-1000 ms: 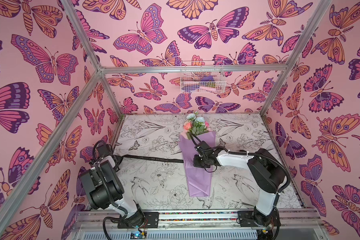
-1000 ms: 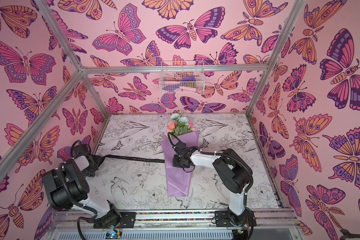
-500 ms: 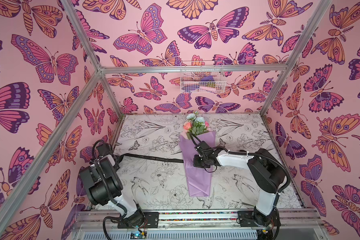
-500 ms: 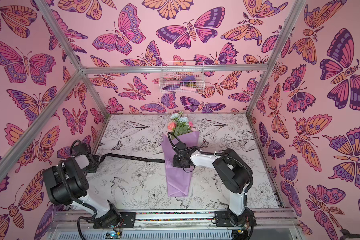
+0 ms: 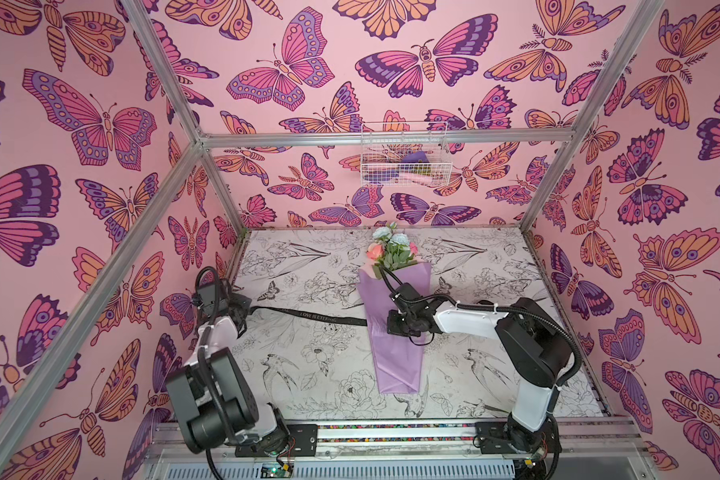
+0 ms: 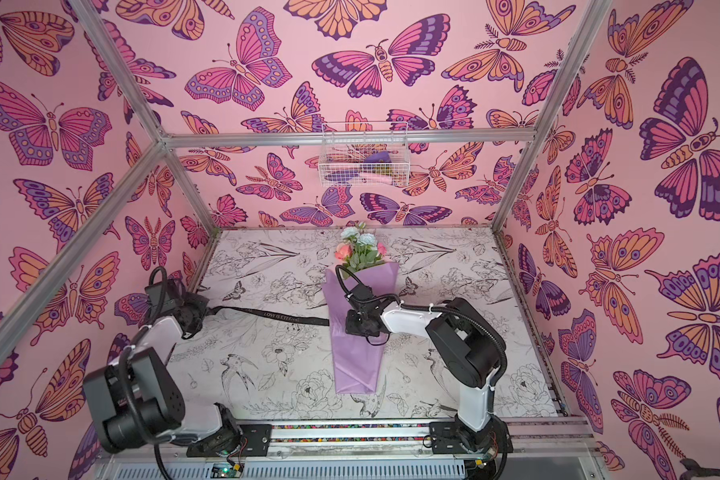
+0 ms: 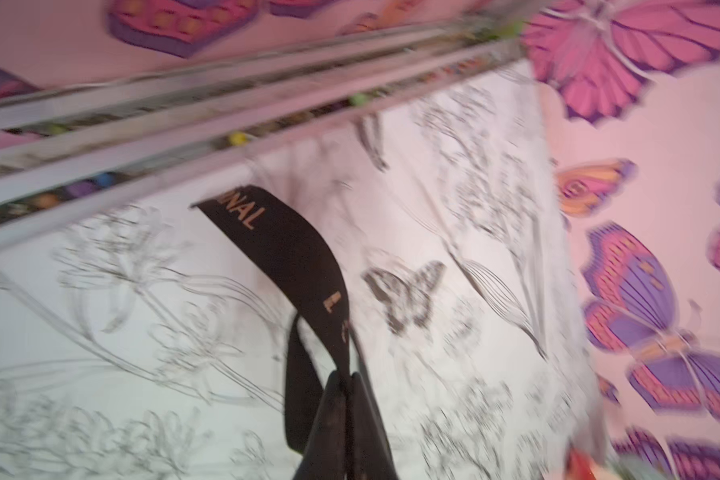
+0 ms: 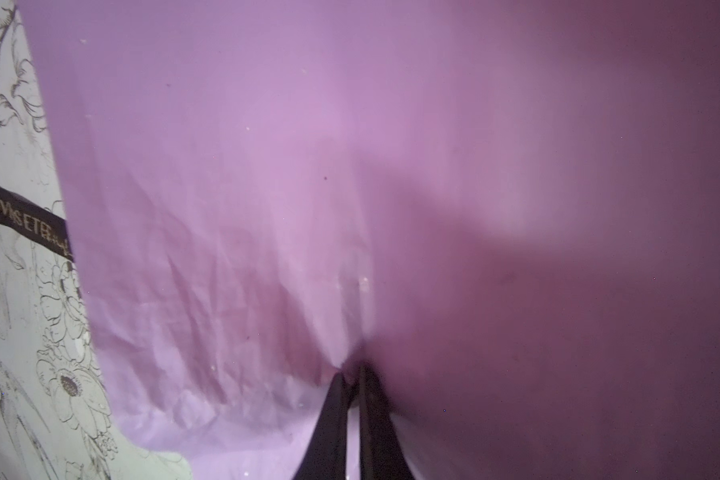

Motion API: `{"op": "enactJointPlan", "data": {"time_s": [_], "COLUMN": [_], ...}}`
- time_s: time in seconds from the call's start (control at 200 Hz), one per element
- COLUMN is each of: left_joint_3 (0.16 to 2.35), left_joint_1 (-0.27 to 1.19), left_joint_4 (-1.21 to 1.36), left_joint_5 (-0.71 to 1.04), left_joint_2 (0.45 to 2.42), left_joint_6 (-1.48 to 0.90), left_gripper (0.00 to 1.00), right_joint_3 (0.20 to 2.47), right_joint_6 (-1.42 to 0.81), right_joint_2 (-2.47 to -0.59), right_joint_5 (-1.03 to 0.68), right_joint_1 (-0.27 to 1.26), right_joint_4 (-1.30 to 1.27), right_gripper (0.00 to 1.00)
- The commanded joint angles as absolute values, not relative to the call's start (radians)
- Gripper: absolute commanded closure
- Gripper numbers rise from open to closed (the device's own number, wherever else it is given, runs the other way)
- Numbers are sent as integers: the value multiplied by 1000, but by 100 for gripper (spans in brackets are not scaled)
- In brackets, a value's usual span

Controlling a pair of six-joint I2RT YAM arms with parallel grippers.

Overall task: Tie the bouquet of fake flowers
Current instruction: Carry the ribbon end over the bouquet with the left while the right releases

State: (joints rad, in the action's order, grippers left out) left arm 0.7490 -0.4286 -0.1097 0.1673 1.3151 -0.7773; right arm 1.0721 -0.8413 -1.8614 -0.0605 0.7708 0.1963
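While the bench (image 5: 308, 374) carries the wrapped bouquet (image 5: 396, 361) directly beneath the right pincer (image 8: 352, 370), nothing is tied yet: the black ribbon (image 5: 316, 316) runs from under the paper out to the left pincer (image 7: 348, 380), so crossing, looping and cinching all appear left to do. The left pincer is clamped on the ribbon near its end; the right one, closed to a sliver, nips a pucker of the lilac wrapping.
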Motion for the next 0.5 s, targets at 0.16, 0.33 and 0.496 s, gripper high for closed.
{"op": "enactJointPlan", "data": {"time_s": [0.16, 0.33, 0.496], "left_joint_3": [605, 629, 678], "left_joint_1": [-158, -7, 152], "left_joint_4": [-61, -61, -48], "left_joint_5": [406, 468, 495], "left_joint_2": [915, 799, 805], "left_joint_6": [-698, -696, -669], "left_gripper": [100, 100, 100], "right_joint_3": [1042, 1061, 1091], "right_joint_6": [-861, -852, -829], "right_joint_2": [-1891, -1841, -1777], "right_joint_5": [-82, -82, -54], "right_joint_1": [785, 787, 787], "right_joint_4": [309, 332, 387], "right_gripper": [88, 84, 81]}}
